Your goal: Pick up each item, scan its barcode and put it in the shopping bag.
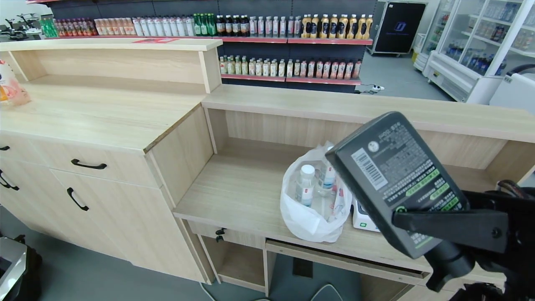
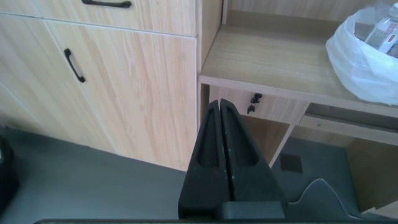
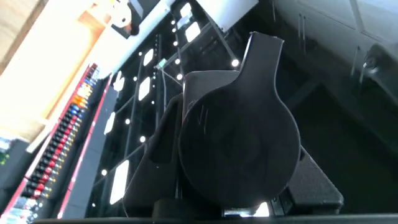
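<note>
- Fingers (image 1: 451, 228) of my right gripper (image 1: 411, 228) clamp the dark flat pack (image 1: 397, 175) by its lower end, raised over the desk (image 1: 242, 188), barcode (image 1: 370, 168) uncovered; it seems stiff, light, slick.
- Shopping bag (image 1: 305, 221) gapes below, beside the scanner (image 1: 363, 217).
- Left gripper (image 2: 221, 112) hangs closed, empty.

We see the counter (image 1: 238, 188) in pale wood grain, matt and smooth. At five o'clock on it is a bag (image 1: 307, 225) of thin, crinkled, half-clear white plastic holding a clear plastic bottle (image 1: 305, 188). At four o'clock the pack (image 1: 397, 175) looks smooth black with a slight sheen, clamped in the right gripper (image 1: 411, 225), which is matt black plastic like the left gripper (image 2: 221, 106).
</note>
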Available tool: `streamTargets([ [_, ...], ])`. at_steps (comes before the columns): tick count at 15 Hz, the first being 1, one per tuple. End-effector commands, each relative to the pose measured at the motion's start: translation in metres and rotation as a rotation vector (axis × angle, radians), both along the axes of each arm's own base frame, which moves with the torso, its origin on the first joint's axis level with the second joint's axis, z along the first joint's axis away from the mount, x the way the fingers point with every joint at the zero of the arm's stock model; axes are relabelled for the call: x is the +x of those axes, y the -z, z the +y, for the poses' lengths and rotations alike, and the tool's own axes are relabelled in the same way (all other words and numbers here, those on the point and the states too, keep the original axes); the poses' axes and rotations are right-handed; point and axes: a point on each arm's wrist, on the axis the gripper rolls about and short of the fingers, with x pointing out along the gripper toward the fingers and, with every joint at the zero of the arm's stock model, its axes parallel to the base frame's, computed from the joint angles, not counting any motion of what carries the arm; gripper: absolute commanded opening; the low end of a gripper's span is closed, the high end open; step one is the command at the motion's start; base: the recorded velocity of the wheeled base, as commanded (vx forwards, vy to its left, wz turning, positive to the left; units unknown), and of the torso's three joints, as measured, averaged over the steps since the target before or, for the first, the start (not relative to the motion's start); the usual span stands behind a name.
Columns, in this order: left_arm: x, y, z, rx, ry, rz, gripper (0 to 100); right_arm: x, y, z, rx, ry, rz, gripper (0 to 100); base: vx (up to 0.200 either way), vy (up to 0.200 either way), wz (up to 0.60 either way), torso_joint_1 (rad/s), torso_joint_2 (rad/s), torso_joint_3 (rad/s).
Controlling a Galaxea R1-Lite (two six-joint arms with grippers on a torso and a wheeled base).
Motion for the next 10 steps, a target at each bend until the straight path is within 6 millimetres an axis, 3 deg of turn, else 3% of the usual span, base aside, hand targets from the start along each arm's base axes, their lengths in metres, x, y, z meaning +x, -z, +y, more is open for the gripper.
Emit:
streamTargets([
  [1,0.000,0.000,0.000,0.000,0.000,0.000,0,-0.008,0.002,0.004,-0.001,-0.035,0.003,0,0.000,0.000,0.00,0.000,0.00,0.000],
  [6,0.000,0.000,0.000,0.000,0.000,0.000,0,-0.011,0.013,0.003,-0.059,-0.035,0.039,0,0.000,0.000,0.00,0.000,0.00,0.000],
  [10,0.000,0.000,0.000,0.000,0.000,0.000,0,-0.015,0.011,-0.002,-0.065,-0.026,0.051,0,0.000,0.000,0.00,0.000,0.00,0.000],
])
